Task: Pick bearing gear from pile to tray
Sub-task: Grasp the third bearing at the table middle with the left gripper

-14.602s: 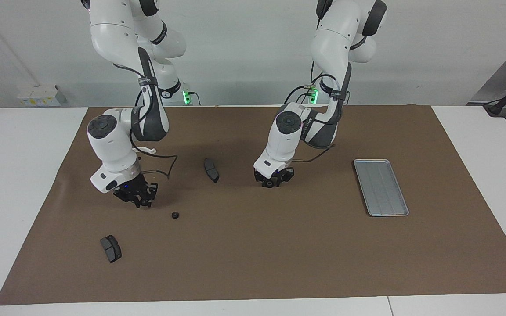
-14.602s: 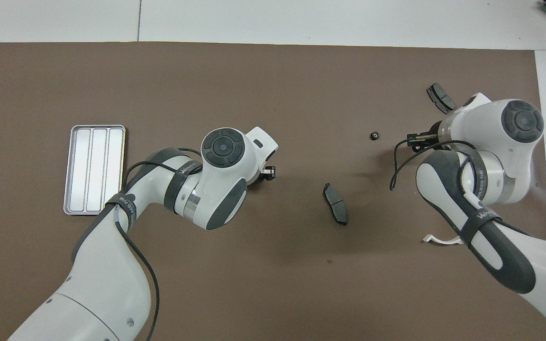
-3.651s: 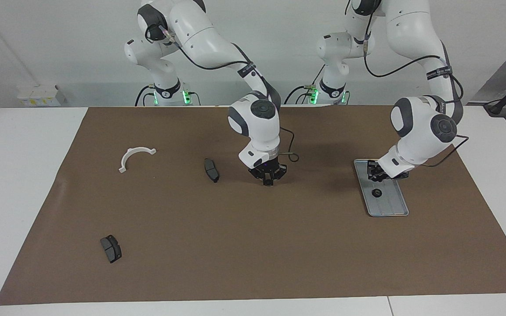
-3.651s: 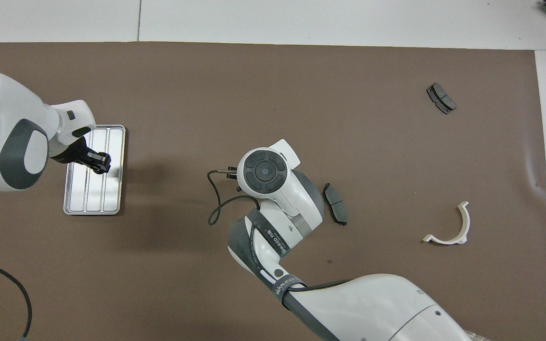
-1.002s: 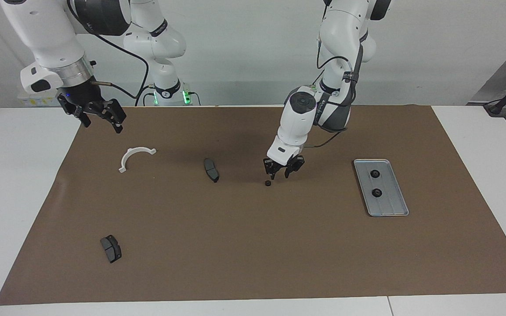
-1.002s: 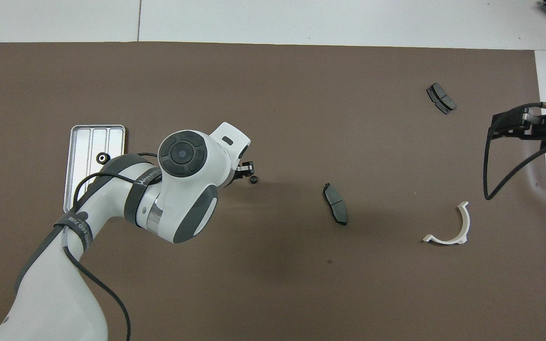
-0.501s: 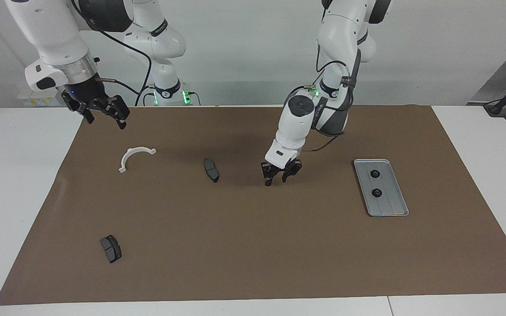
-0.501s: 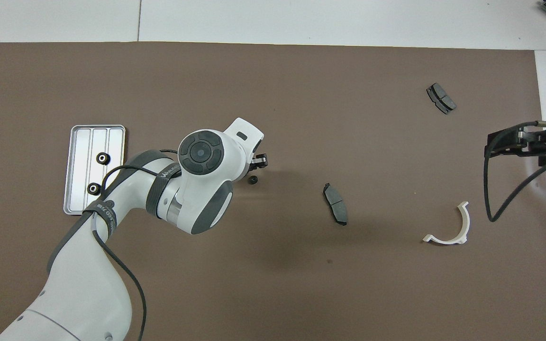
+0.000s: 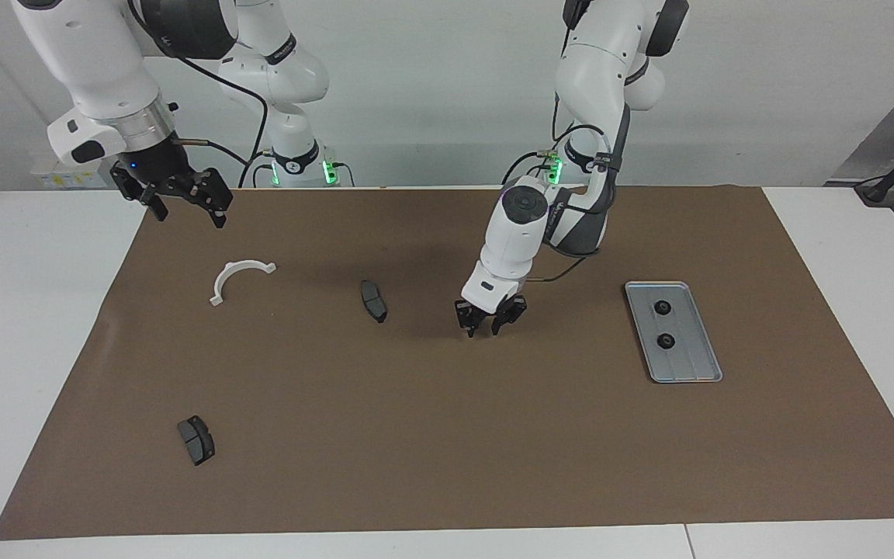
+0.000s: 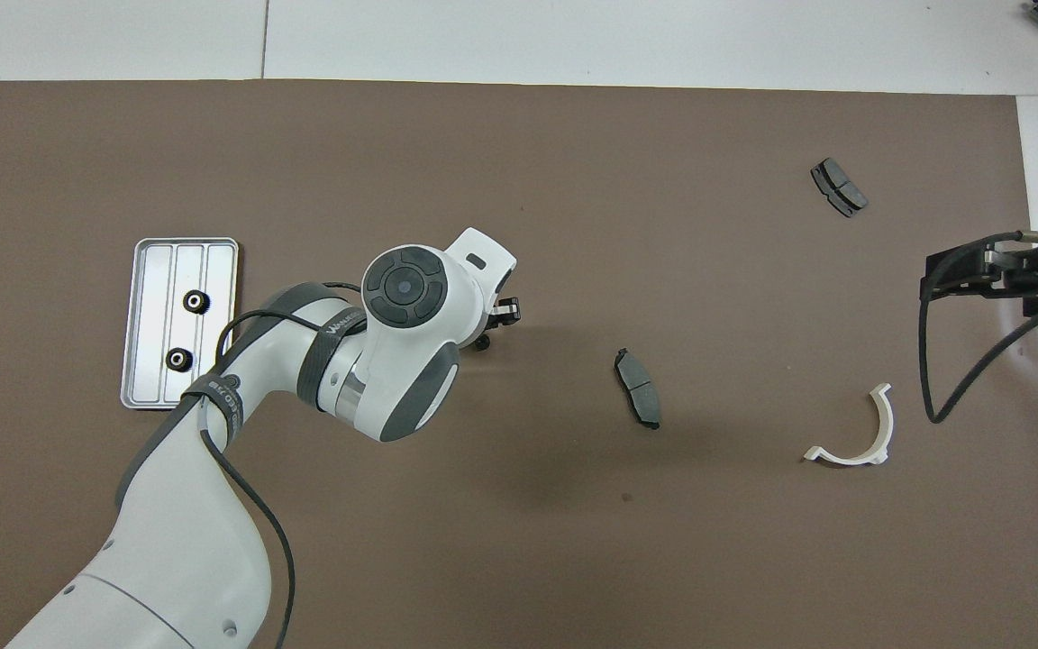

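A small black bearing gear (image 10: 483, 343) lies on the brown mat mid-table, peeking out beside the left wrist. My left gripper (image 9: 482, 326) (image 10: 494, 329) is low over the mat right at that gear, fingers apart and open; whether they straddle it I cannot tell. The silver tray (image 9: 687, 365) (image 10: 154, 297) lies toward the left arm's end and holds two black gears (image 9: 662, 307) (image 9: 666, 340). My right gripper (image 9: 183, 208) (image 10: 969, 266) hangs open, raised over the mat's edge at the right arm's end, and waits.
The pile's other parts are scattered: a white half-ring bracket (image 9: 226, 274) (image 10: 888, 424), a dark brake pad (image 9: 373, 300) (image 10: 638, 388) beside the left gripper, and another pad (image 9: 196, 439) (image 10: 838, 187) farther from the robots at the right arm's end.
The left gripper has come down and shifted slightly toward the right arm's end, onto the loose gear. The right gripper has barely moved.
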`<action>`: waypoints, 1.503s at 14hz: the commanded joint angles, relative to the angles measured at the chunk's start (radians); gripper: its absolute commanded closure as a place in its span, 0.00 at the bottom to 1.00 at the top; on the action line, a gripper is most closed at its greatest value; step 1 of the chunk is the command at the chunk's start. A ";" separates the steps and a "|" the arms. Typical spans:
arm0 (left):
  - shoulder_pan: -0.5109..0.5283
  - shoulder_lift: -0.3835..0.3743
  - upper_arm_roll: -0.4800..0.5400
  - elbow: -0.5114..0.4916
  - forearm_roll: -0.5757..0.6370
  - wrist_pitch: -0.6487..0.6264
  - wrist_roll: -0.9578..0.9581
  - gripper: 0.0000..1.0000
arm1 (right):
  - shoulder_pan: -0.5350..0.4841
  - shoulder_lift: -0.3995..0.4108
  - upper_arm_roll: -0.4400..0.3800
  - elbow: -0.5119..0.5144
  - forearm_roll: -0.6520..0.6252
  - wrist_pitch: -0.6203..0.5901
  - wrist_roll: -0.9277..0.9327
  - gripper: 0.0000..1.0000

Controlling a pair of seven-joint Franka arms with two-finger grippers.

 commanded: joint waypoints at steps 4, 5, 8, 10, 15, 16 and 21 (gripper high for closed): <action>-0.036 0.009 0.015 -0.004 -0.001 -0.036 -0.010 0.50 | -0.008 -0.024 0.007 -0.025 0.007 0.000 -0.025 0.00; -0.038 0.011 0.015 -0.006 -0.001 -0.044 -0.010 0.51 | -0.008 -0.024 0.007 -0.025 0.007 0.000 -0.025 0.00; -0.051 0.008 0.015 -0.014 -0.001 -0.052 -0.010 0.52 | -0.008 -0.024 0.007 -0.025 0.007 -0.001 -0.025 0.00; -0.051 0.006 0.015 -0.014 -0.001 -0.052 -0.010 0.55 | -0.008 -0.024 0.007 -0.026 0.007 0.000 -0.025 0.00; -0.054 0.006 0.015 -0.020 -0.001 -0.065 -0.008 0.63 | -0.008 -0.024 0.007 -0.025 0.007 0.000 -0.025 0.00; -0.054 0.006 0.015 -0.020 -0.001 -0.065 -0.008 0.64 | -0.008 -0.024 0.007 -0.025 0.007 -0.001 -0.025 0.00; -0.054 0.006 0.013 -0.020 -0.001 -0.067 -0.008 0.77 | -0.008 -0.024 0.007 -0.025 0.007 0.000 -0.025 0.00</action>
